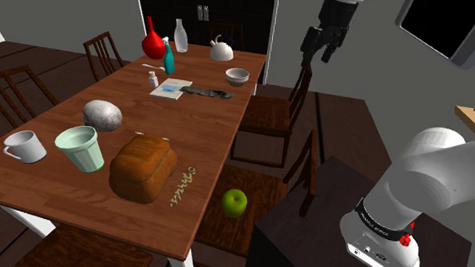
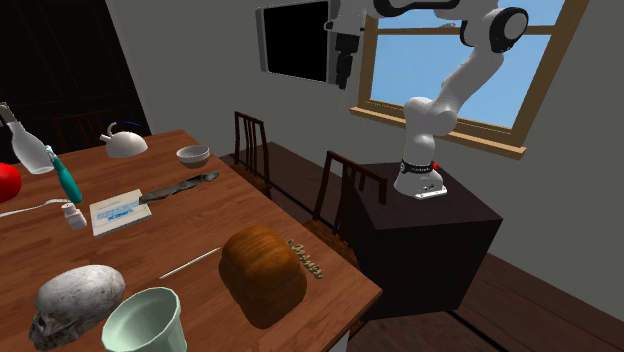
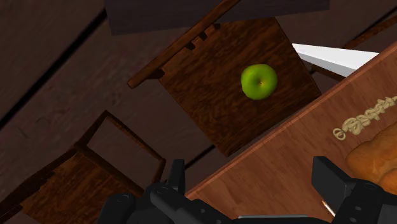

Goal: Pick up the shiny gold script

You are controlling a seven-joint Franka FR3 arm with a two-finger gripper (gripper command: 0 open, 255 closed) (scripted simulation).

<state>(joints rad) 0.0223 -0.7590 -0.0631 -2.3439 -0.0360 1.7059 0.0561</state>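
The gold script [image 1: 180,187] is a small flat piece of gold lettering lying on the wooden table [image 1: 203,122] near its edge, right beside a brown bread loaf [image 1: 143,167]. It also shows as the gold script [image 2: 306,258] and the gold script [image 3: 366,118]. My gripper [image 1: 317,53] hangs high in the air over the chairs, well away from the script, and appears as the gripper [image 2: 343,68]. In the wrist view the gripper [image 3: 251,184] is open, its fingers [image 3: 175,178] apart with nothing between them.
A green apple [image 1: 235,203] rests on a chair seat [image 1: 253,197] beside the table. A mint cup [image 1: 82,148], white mug [image 1: 25,147], grey skull [image 1: 102,114], bowl [image 1: 237,76], kettle [image 1: 221,49], bottle and red vase stand on the table. The stand [image 1: 339,236] is at lower right.
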